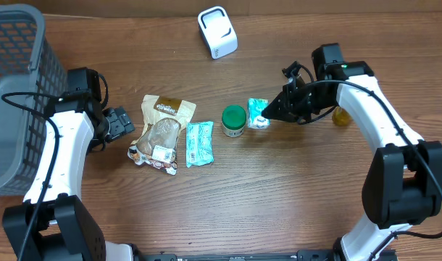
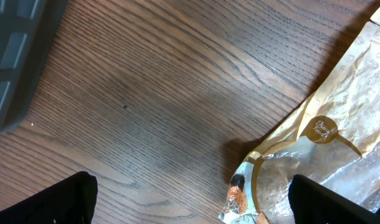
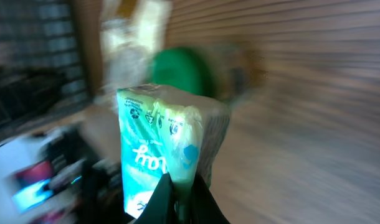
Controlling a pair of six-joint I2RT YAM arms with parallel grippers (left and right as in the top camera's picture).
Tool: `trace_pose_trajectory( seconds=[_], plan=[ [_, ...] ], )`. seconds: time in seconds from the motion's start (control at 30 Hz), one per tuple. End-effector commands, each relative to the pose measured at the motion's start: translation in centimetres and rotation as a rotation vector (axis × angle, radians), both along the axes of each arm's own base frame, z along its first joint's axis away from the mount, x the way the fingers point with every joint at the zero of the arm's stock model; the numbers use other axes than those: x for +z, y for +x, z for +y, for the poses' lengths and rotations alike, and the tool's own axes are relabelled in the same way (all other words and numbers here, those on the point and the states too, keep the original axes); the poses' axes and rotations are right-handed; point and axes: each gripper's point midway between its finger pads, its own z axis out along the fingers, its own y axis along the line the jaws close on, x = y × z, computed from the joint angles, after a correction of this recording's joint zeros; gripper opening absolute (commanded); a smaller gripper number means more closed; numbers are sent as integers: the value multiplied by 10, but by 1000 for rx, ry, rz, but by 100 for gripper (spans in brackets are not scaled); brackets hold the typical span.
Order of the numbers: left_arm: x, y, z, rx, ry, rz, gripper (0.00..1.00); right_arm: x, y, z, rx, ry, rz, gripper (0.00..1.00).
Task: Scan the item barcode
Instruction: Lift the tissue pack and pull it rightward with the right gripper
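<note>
Labels: the held green-white packet (image 3: 168, 143) carries white script and small icons, blurred in the right wrist view and not legible. The brown snack bag (image 1: 163, 130) has a dark top band and a white sticker at its lower end; text too small to read. Count: 2 green-white packets, 1 brown bag, 1 green-lidded jar (image 1: 234, 121), 1 white box-shaped scanner (image 1: 217, 32), 1 grey mesh basket (image 1: 18, 65), 1 yellowish item (image 1: 341, 117) behind the right arm. The right claw (image 1: 267, 114) is clenched on the lower edge of the first packet, just right of the jar. The second packet (image 1: 199, 143) lies flat on the wood surface (image 1: 293, 196) between bag and jar. The left claw (image 1: 122, 123) is released, fingers wide, near the bag's left side. Jar contents not visible; the bag's clear window shows tan contents. Scanner sits at the far edge, well apart from the held packet.
</note>
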Motion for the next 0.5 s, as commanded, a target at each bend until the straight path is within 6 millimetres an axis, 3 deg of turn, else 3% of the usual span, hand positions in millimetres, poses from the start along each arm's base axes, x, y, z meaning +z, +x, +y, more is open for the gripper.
trace_pose_trajectory(
  seconds=[0.0, 0.17, 0.47],
  plan=[
    [6, -1, 3, 18, 9, -19, 100, 79, -2, 15, 81, 385, -142, 4],
    [6, -1, 3, 18, 9, -19, 100, 117, -9, 7, 80, 614, -167, 4],
    [6, -1, 3, 18, 9, -19, 99, 128, -34, -1, 61, 666, -172, 4]
  ],
)
